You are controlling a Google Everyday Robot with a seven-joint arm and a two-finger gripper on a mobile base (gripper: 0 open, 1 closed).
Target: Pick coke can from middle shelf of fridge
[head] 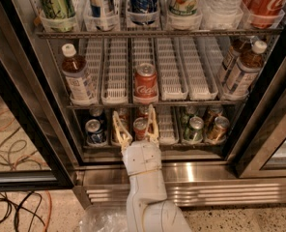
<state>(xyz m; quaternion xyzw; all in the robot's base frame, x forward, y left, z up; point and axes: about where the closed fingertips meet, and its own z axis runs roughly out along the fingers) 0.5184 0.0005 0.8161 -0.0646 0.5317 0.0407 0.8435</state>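
While the fingers [119, 129] stand wide apart, they grip nothing (only a small can [140, 127] on the bottom rack shows through the gap). Gripper [134, 113] is at lower centre of frame, tips just under the front edge of the middle shelf [191, 102]. Coke can [146, 83] stands upright in its white lane tray [144, 52], centre of frame inside the fridge [206, 175], just above the tips, untouched. My read: approach only; raising, reaching in, grasping and pulling out are all left.

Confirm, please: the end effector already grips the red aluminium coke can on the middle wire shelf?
No. The camera view shows the end effector open, below the red aluminium coke can, which stands untouched on the middle wire shelf.
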